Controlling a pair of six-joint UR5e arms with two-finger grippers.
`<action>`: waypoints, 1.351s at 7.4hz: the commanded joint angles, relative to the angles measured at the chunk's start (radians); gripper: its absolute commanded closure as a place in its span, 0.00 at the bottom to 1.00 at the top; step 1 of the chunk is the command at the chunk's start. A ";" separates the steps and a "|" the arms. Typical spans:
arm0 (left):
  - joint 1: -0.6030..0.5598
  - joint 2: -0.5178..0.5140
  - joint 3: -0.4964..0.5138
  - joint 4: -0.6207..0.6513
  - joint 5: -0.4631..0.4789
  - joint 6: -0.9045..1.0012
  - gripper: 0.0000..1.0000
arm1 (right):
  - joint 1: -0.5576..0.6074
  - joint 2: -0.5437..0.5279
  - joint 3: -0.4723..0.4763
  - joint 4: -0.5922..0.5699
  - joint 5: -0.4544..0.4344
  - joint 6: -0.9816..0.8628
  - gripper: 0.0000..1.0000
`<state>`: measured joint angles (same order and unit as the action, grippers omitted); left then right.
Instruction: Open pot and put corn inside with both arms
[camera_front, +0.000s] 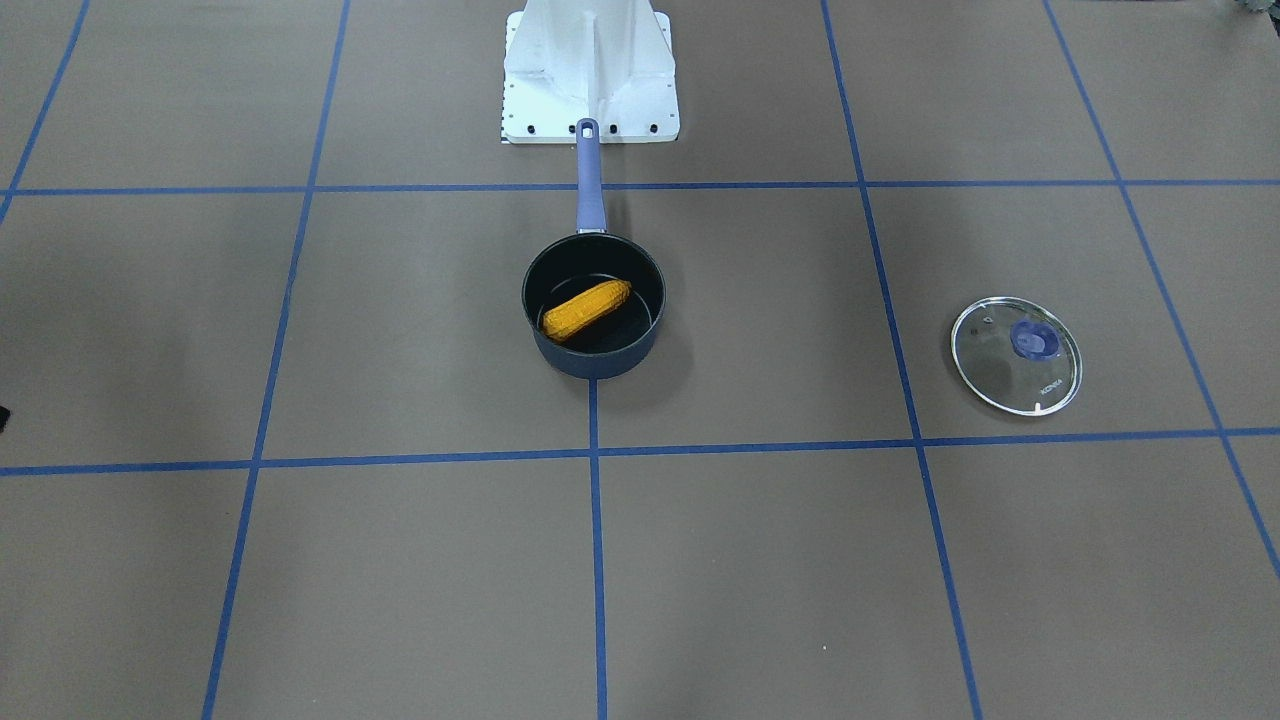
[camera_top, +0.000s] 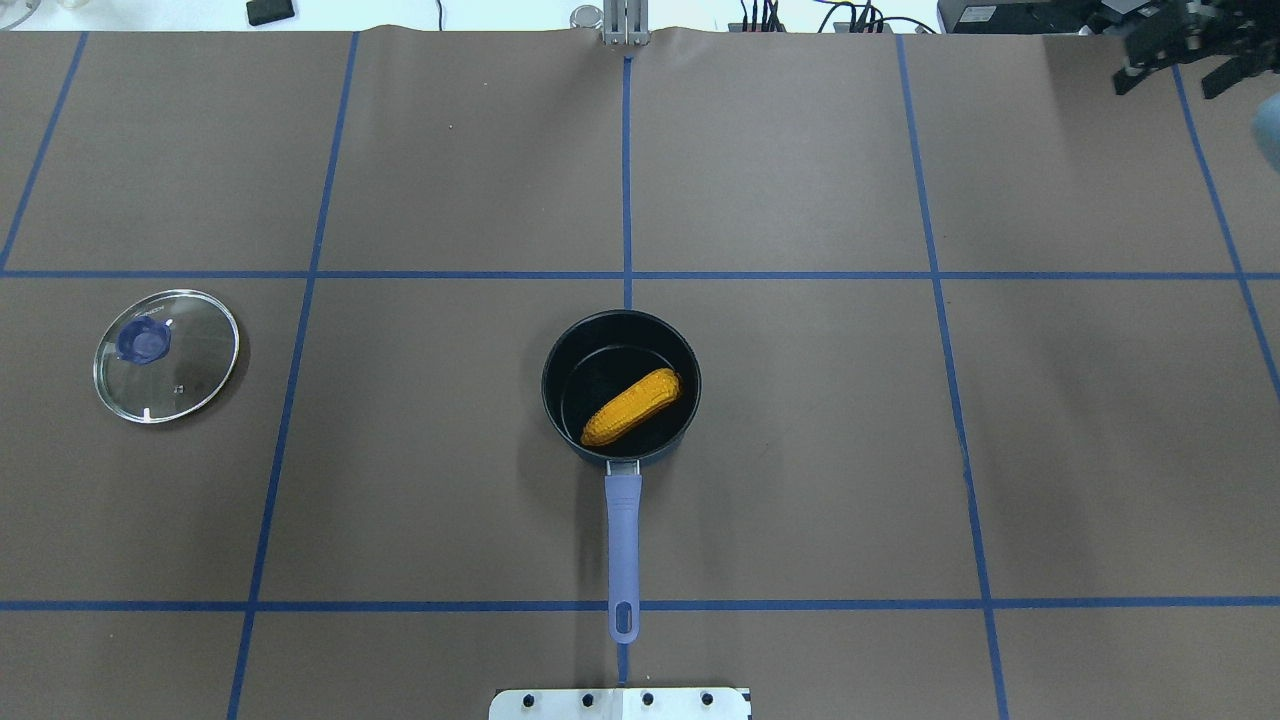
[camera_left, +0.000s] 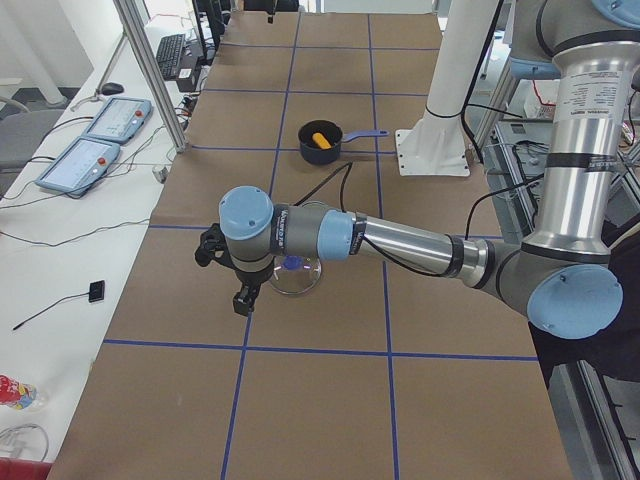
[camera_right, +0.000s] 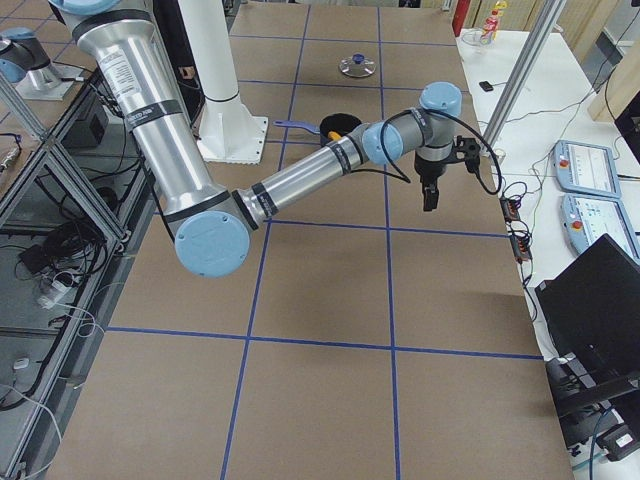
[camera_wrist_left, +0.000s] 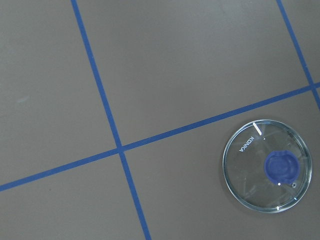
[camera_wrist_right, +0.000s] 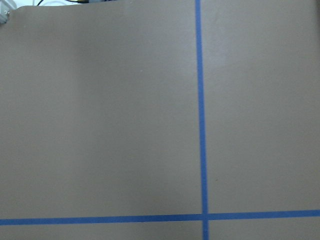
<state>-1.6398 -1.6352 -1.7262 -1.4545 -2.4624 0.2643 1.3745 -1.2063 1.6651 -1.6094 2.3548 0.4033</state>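
The corn (camera_front: 587, 309) lay diagonally inside the open pot (camera_front: 592, 362) at mid-bench (camera_front: 400, 560). The glass lid (camera_front: 1016, 355) rested flat, well apart on the robot's left. The task looked complete. The left fingers (camera_left: 243, 298) and right fingers (camera_right: 430, 195), both clear of the pot, were spread.

Corn (camera_top: 633, 406) inside open pot (camera_top: 563, 352); glass lid (camera_top: 188, 366) well apart, far left.
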 joint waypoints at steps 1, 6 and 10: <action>-0.009 -0.008 0.019 0.000 -0.001 0.007 0.02 | 0.142 -0.132 -0.028 0.003 0.088 -0.212 0.00; -0.107 0.006 0.073 0.002 -0.004 0.007 0.02 | 0.245 -0.306 -0.038 0.005 0.097 -0.311 0.00; -0.121 0.102 0.068 -0.042 -0.004 0.059 0.02 | 0.253 -0.349 -0.027 0.006 0.098 -0.304 0.00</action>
<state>-1.7600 -1.5678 -1.6547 -1.4760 -2.4656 0.2912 1.6256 -1.5495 1.6335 -1.6033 2.4522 0.0938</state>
